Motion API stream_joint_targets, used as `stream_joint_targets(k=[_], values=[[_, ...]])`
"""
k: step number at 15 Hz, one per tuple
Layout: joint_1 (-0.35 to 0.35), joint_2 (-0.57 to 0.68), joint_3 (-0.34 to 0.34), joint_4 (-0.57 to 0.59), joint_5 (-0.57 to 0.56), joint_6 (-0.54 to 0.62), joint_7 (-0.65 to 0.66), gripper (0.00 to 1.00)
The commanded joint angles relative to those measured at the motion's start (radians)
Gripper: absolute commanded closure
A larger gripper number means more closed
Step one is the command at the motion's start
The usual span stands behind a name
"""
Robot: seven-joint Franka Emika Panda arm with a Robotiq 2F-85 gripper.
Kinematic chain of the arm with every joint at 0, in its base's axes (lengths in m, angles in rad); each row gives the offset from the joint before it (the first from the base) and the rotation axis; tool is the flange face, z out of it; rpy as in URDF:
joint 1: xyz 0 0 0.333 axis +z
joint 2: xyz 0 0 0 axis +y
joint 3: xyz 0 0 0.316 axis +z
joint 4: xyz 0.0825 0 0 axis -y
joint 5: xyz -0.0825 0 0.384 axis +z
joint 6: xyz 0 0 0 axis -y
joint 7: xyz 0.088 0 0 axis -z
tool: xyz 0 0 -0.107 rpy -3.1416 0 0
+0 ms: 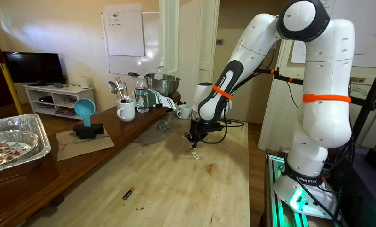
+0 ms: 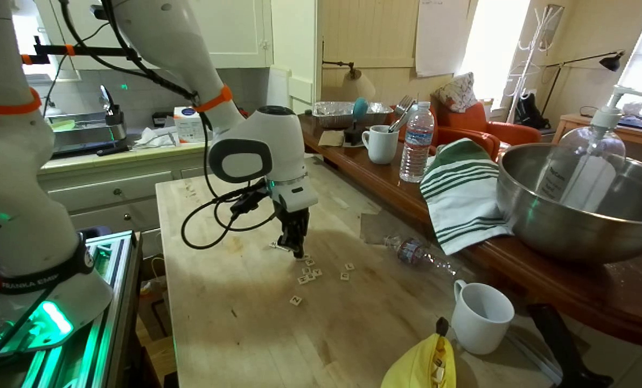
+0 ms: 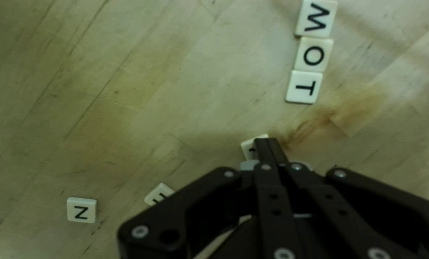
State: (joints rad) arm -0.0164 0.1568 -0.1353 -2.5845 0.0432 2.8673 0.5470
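My gripper (image 3: 270, 141) points down at the wooden table, its two fingertips pressed together and nothing seen between them. A white letter tile (image 3: 248, 146) lies partly hidden under the fingertips; whether they touch it I cannot tell. Ahead, the M tile (image 3: 316, 18), O tile (image 3: 305, 54) and T tile (image 3: 298, 91) form a row. To the left lie a tile marked N or Z (image 3: 81, 217) and a tile (image 3: 155, 193) half covered by a finger linkage. In both exterior views the gripper (image 1: 193, 146) (image 2: 299, 255) is low, near a tile row (image 1: 195, 156) and a loose tile cluster (image 2: 307, 278).
A clear plastic bottle (image 2: 412, 252) lies beside the raised wooden ledge (image 1: 121, 135). Near it stand a white mug (image 2: 482, 323) and a yellow pouch (image 2: 415, 369). A battery (image 1: 128, 194) lies on the table (image 1: 175, 201). A cable (image 2: 192, 243) loops off the wrist.
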Motion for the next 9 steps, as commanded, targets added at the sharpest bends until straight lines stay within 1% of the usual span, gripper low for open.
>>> stream_joint_targets(k=[1, 9], values=[[-0.006, 0.05, -0.024, 0.032, 0.009, 0.023, -0.016, 1.0], [-0.002, 0.1, -0.091, 0.085, -0.011, 0.028, 0.011, 1.0]])
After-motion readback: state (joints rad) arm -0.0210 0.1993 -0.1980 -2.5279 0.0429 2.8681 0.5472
